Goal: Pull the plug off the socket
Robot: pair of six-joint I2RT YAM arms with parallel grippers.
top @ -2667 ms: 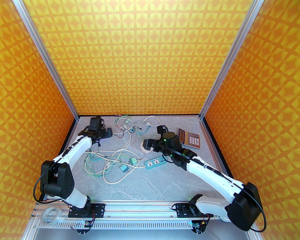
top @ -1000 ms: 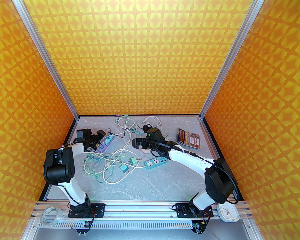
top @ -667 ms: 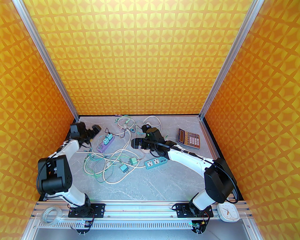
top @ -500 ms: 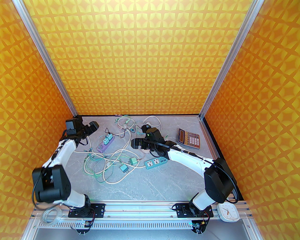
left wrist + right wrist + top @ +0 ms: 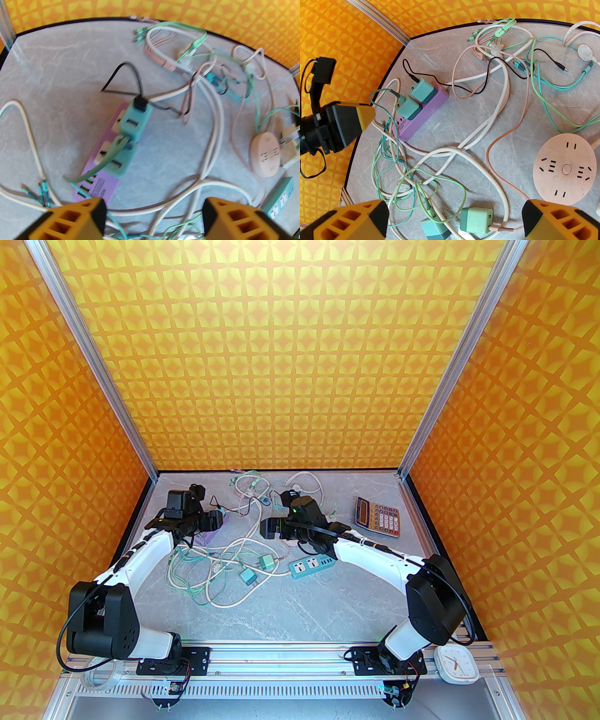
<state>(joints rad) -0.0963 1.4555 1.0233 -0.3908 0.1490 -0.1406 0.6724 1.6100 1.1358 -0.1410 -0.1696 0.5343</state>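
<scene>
A purple power strip (image 5: 421, 110) lies at the back left of the table, with two teal plugs pushed into it side by side: the far plug (image 5: 423, 90) carries a black cable, the near plug (image 5: 408, 106) a green one. In the left wrist view the strip (image 5: 100, 187) and both plugs (image 5: 134, 121) lie ahead of my left gripper (image 5: 154, 211). It hovers open above the strip's near end with nothing between its fingers. From above, my left gripper (image 5: 215, 520) covers the plugs. My right gripper (image 5: 269, 528) hangs open to the strip's right, over the cable tangle.
Loose white, green and pink cables (image 5: 225, 563) sprawl across the middle. A round pink socket (image 5: 563, 173), a teal power strip (image 5: 311, 566), two loose teal adapters (image 5: 267, 562) and a calculator (image 5: 378, 516) lie to the right. A clock (image 5: 455, 664) sits on the front rail.
My left arm swung away to the back-left corner, then came back over the purple strip. The right gripper drifted slightly left. The plugs and strip have not moved.
</scene>
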